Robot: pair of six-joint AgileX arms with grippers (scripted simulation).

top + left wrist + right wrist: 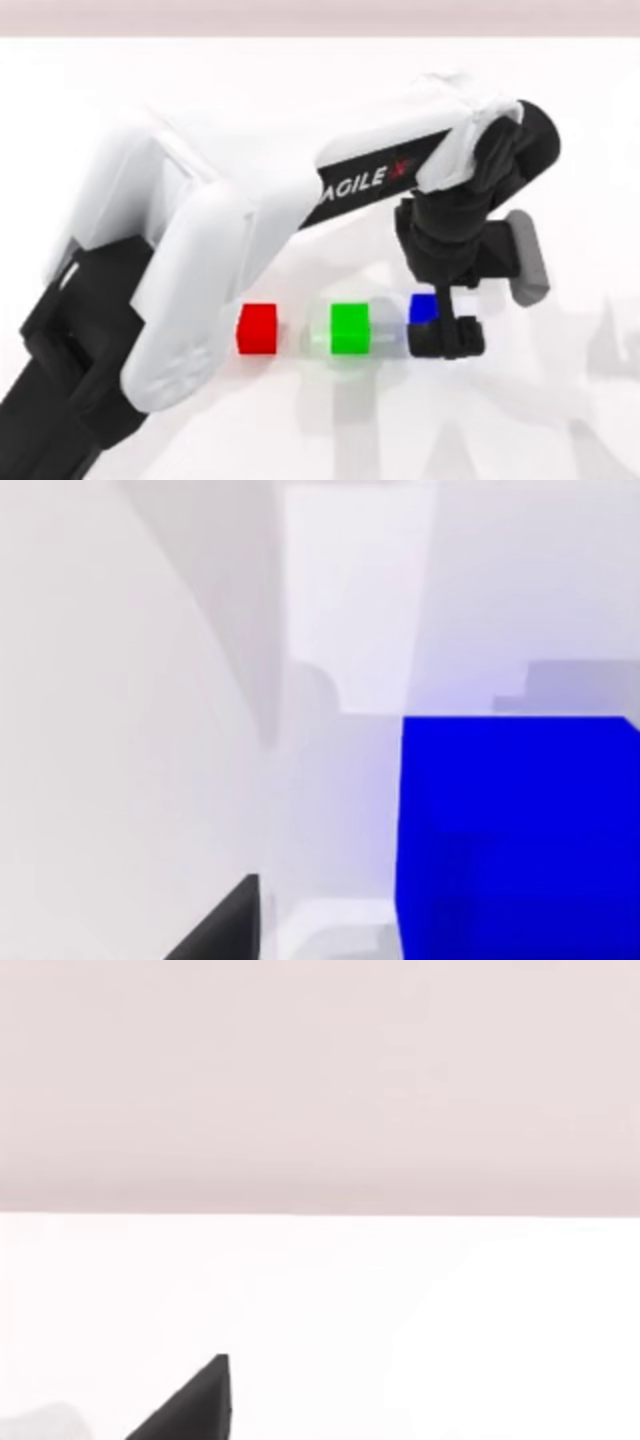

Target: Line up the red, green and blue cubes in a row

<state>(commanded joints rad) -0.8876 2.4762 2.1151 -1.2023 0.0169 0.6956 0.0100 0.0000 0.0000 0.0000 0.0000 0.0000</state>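
- The left claw point(447, 335) stands low over the desk point(560, 420), on the right end of the row, with the blue cube point(423, 307) right at its fingers.
- Red cube point(256, 329), green cube point(350, 328) and blue cube lie left to right in almost one line; the blue one sits a little farther back than the other two.
- In the left wrist view the blue cube point(515, 835) fills the near corner, but I cannot tell if the fingers are closed on it or already open, because the wrist hides them from above.
- To do this step well, I think the claw should set the blue cube level with the green one, keep a gap like the red–green gap, then open and rise straight up, so the cube is not dragged.
- The right arm is not seen from above; its wrist view shows only bare desk point(400, 1330) and a dark tip.
- The desk is plain white and glossy, with a pale pinkish wall point(320, 15) behind.
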